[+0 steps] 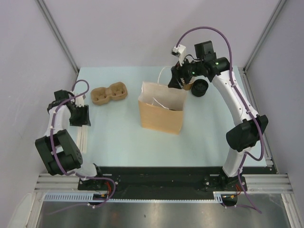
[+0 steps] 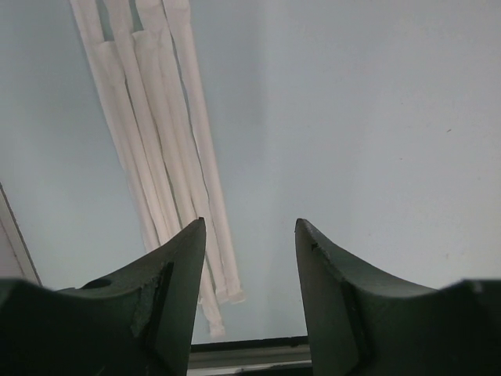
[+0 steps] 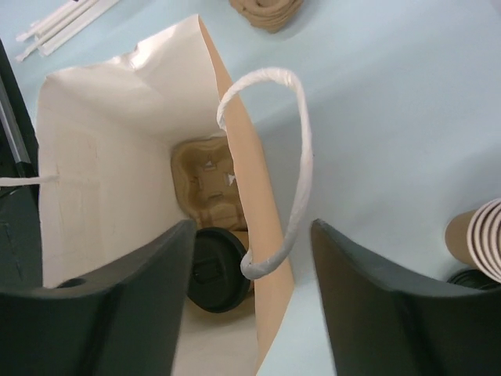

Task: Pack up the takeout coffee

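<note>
The brown paper bag stands open at the middle of the table. In the right wrist view I look down into the bag. The takeout coffee sits at its bottom, showing its round black lid, next to a moulded cup carrier. My right gripper is open and empty above the bag's far edge, its jaws straddling the bag wall and the white handle. My left gripper is open and empty at the table's left side.
Wrapped paper straws lie under the left gripper. A second cup carrier lies left of the bag. A stack of lidless cups and loose black lids stand behind the bag on the right.
</note>
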Robot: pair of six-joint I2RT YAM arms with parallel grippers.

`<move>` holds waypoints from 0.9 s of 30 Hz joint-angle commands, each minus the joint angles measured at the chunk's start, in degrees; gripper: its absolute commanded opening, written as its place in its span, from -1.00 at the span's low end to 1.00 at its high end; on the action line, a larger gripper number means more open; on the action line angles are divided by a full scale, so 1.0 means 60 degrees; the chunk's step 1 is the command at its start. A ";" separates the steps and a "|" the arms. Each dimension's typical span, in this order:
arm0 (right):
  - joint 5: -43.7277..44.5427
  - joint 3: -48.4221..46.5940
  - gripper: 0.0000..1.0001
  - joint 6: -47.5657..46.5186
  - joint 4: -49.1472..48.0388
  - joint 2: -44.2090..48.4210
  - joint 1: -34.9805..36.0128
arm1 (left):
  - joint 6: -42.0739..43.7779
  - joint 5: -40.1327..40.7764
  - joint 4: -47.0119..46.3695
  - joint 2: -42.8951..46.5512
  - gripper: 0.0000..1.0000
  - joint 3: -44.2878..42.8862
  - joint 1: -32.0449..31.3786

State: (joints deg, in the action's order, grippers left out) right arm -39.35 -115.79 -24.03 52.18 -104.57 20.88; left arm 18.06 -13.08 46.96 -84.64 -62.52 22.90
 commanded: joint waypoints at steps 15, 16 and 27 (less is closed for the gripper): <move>0.1372 -0.3040 0.99 -0.0390 0.0487 0.0056 -0.0024 | 0.1691 0.1316 -0.0268 0.0322 -0.17 0.0693 0.1148; 0.1446 -0.3114 0.99 -0.0331 0.0502 0.0056 -0.0024 | 0.1807 0.1330 -0.0341 0.0366 -0.18 0.0810 0.1266; 0.2003 -0.3217 0.99 0.0123 0.0590 0.0027 0.0152 | 0.2673 0.1170 -0.1000 0.0264 -0.38 0.1602 0.1809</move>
State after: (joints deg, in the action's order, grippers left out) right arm -29.58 -132.88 -24.95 55.92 -104.99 20.97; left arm 30.89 -5.08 42.89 -83.53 -53.63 33.15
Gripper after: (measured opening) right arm 0.994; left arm 0.316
